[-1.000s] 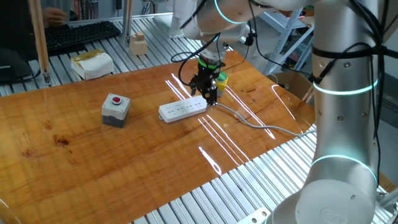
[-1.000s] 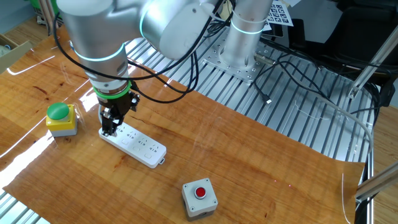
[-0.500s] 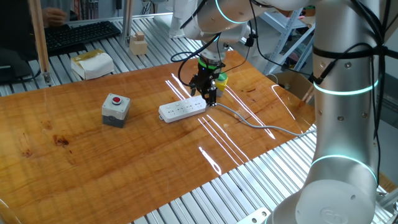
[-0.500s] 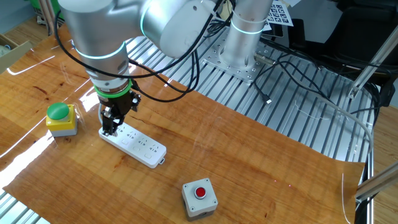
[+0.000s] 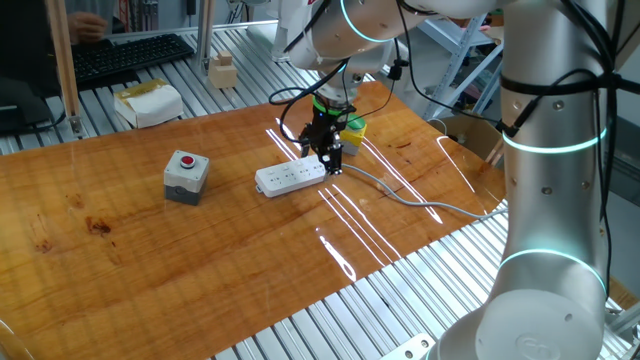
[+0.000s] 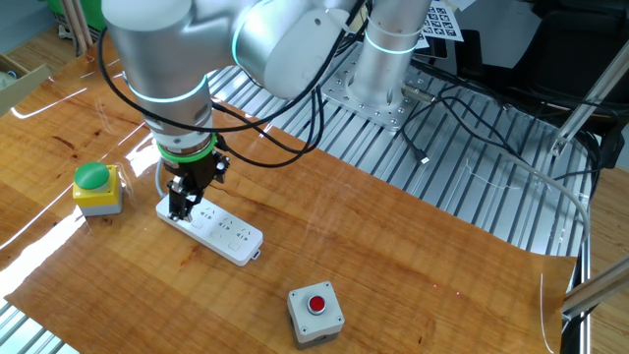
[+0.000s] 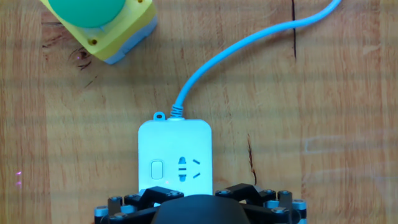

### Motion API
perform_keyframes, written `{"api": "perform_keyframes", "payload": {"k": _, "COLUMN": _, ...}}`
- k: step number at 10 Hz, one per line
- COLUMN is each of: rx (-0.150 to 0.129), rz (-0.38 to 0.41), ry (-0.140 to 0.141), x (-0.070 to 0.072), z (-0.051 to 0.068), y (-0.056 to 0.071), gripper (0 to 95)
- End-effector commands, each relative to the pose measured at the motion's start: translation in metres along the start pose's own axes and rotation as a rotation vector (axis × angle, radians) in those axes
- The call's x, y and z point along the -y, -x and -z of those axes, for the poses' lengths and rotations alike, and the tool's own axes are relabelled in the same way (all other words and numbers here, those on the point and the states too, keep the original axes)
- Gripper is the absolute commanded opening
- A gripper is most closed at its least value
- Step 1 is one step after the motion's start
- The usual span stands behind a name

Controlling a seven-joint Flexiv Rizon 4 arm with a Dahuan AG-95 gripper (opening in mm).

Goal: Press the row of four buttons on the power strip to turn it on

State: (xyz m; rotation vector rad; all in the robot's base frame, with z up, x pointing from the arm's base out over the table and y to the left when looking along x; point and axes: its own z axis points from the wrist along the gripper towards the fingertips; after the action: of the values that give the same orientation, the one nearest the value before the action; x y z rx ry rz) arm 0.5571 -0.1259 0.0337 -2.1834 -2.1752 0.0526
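Your claw (image 6: 180, 210) points straight down over the cable end of the long flat white plastic power strip (image 5: 292, 176), which lies on the wooden tabletop (image 5: 200, 260) between the yellow button box with the green cap (image 6: 95, 187) and the grey box with a red button (image 5: 186, 174). Its jaws stand at their widest and hold nothing, which suits pressing rather than gripping. The hand view shows one small white switch (image 7: 157, 169) beside a socket; you likely start the row there.
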Motion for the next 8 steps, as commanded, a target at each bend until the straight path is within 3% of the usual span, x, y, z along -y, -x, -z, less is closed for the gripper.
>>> {"api": "perform_keyframes", "payload": {"k": 1, "rx": 0.001, "rz": -0.005, "ry": 0.003, "x": 0.0013, "z": -0.0004, "y": -0.0013, "gripper": 95.0}}
{"api": "perform_keyframes", "payload": {"k": 8, "rx": -0.004, "rz": -0.01, "ry": 0.006, "x": 0.0044, "z": -0.0051, "y": -0.009, "gripper": 95.0}}
